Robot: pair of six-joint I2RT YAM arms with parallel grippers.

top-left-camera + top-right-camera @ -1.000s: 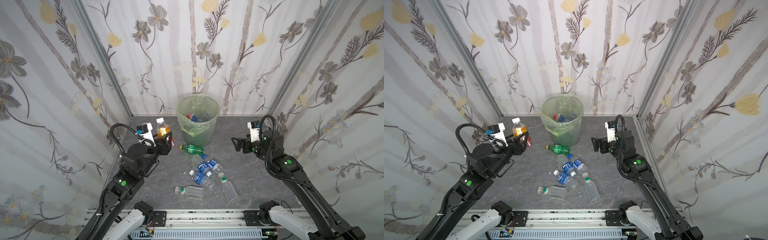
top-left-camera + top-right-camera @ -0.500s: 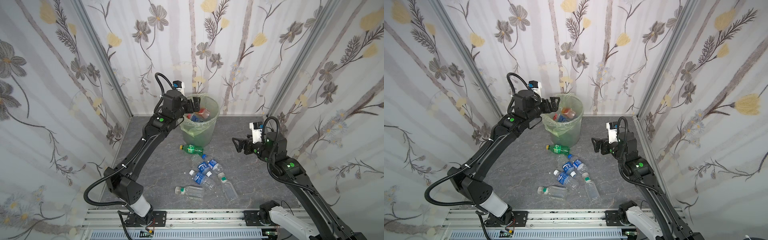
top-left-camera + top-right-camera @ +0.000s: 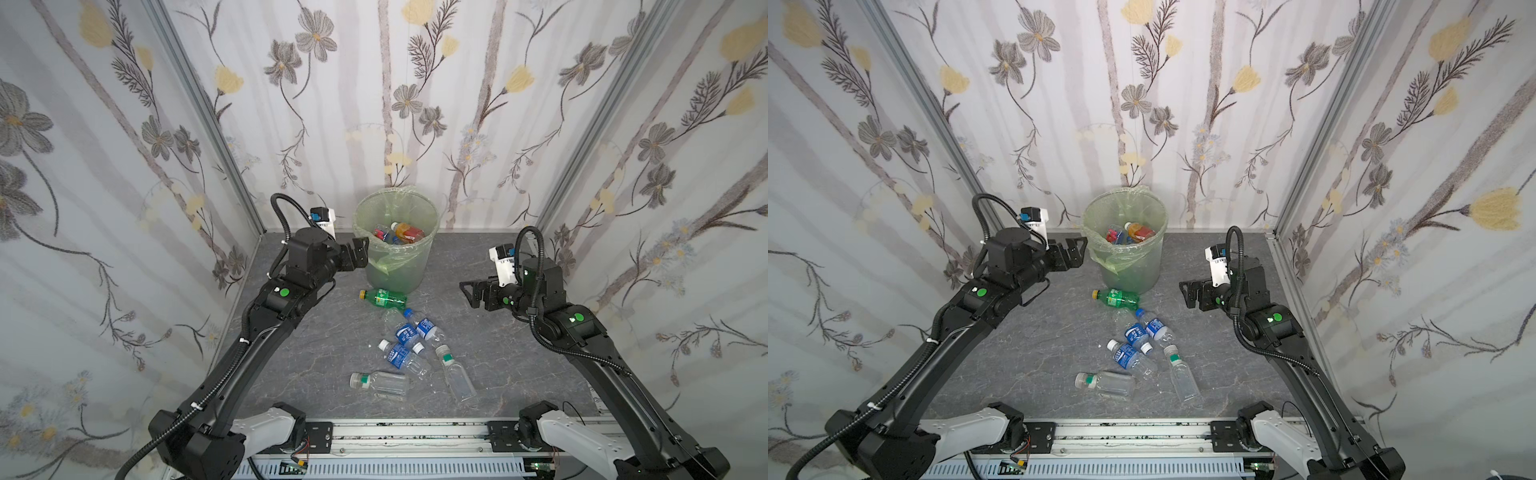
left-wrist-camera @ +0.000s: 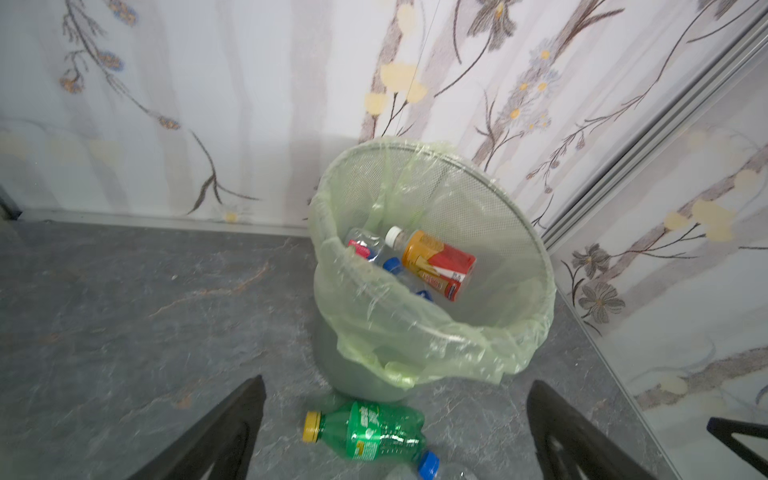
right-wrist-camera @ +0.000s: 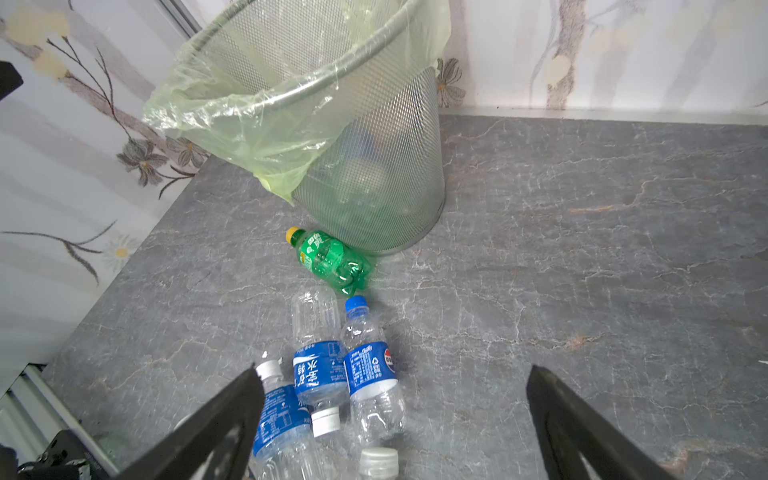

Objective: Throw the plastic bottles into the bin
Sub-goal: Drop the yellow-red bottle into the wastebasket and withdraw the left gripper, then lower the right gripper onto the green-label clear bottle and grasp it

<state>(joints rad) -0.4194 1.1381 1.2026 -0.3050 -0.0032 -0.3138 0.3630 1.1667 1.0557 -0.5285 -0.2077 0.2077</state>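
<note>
The bin [image 3: 399,270] [image 3: 1136,272] stands against the back wall, and several plastic bottles lie inside it. On top of them is an orange-red labelled bottle [image 3: 409,230] [image 4: 436,262]. My left gripper [image 3: 360,252] [image 4: 397,382] hangs open and empty just left of the bin's rim. A green bottle [image 3: 384,298] [image 5: 332,259] lies on the floor at the bin's foot. Blue-labelled bottles [image 3: 409,332] [image 5: 345,374] and two clear ones [image 3: 382,382] lie nearer the front. My right gripper [image 3: 467,294] [image 5: 394,368] is open and empty, right of the pile.
Flowered curtain walls close in the grey stone-patterned floor [image 3: 498,374] on three sides. A metal rail [image 3: 395,436] with both arm bases runs along the front edge. Bare floor lies to the right of the bin and left of the bottle pile.
My left gripper carried the orange-red labelled bottle from the left over the bin and let it go. The bottle now lies in the bin and the arm has drawn back beside the rim.
</note>
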